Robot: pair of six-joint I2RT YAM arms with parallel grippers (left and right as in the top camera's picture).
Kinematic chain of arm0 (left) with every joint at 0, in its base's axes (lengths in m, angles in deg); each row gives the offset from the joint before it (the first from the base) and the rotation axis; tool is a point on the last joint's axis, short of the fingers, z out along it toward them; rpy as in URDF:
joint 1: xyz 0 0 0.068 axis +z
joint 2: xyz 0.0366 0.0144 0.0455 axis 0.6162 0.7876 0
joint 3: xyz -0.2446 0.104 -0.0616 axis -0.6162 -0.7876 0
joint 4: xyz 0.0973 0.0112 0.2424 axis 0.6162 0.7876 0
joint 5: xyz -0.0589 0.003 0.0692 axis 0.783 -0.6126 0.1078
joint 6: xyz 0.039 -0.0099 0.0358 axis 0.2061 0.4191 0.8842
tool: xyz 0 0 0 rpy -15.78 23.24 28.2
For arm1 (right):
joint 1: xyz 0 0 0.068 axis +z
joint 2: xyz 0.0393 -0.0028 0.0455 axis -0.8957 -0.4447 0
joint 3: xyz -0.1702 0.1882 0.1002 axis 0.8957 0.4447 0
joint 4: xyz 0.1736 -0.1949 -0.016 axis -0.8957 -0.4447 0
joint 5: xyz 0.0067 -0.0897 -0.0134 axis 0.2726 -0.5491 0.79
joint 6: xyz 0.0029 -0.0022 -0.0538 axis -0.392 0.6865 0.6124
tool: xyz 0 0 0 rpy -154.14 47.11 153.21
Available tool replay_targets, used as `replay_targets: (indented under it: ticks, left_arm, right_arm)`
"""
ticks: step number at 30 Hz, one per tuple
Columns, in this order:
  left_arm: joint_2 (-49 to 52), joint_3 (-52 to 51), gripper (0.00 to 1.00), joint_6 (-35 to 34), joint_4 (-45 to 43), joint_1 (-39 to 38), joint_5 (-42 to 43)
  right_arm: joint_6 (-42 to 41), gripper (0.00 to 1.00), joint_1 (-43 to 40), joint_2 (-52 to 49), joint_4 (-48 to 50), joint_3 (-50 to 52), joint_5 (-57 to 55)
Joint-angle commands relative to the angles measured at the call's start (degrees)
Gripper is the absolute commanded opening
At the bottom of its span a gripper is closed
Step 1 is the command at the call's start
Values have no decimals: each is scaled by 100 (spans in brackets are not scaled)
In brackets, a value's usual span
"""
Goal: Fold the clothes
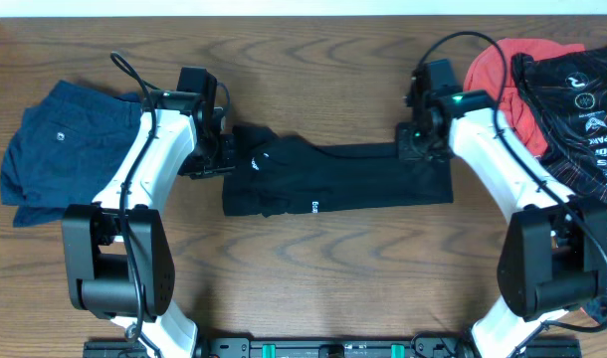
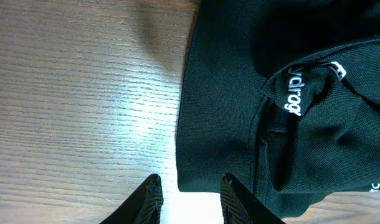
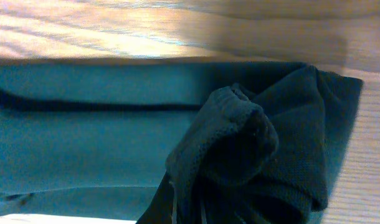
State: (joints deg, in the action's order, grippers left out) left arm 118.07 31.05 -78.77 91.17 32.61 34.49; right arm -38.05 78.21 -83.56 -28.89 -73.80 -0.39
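Right fingers (image 1: pixel 415 149) tight on bunched black trousers (image 1: pixel 363 179)

Left arm (image 1: pixel 149 149) stretched up from near edge, elbow out, wrist turned in toward mid-table (image 1: pixel 313 259). Left claw (image 1: pixel 224 154) low over the wood, fingers (image 2: pixel 154 193) parted with a gap between, tips just at the trousers' (image 1: pixel 363 179) edge, clamping nothing. Right arm (image 1: pixel 493 159) mirrored, white link slanting inward. Right claw (image 1: pixel 415 147) down on the trousers' other end, closed tight on a bunched fold; fingers hidden behind cloth in wrist view.
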Motion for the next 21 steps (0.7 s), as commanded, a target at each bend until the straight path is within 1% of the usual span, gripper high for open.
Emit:
replay_targets:
  ticks: [1, 8, 14, 18, 21]
  left_arm:
    - [-55, -39, 33, -72, 28, 33, -20]
    - [-55, -39, 33, -72, 26, 33, -22]
    - [-52, -39, 33, -72, 24, 33, -22]
    - [-52, -39, 33, -72, 26, 33, -22]
    - [-52, -39, 33, -72, 24, 33, -22]
  right_arm:
    - [-328, 1, 251, -186, 70, -35, -76]
    - [-448, 2, 487, -391, 284, -35, -31]
    - [-540, 7, 579, -396, 439, -35, -28]
    - [-575, 15, 584, -396, 483, -35, 149]
    - [-503, 18, 581, -396, 570, -35, 568]
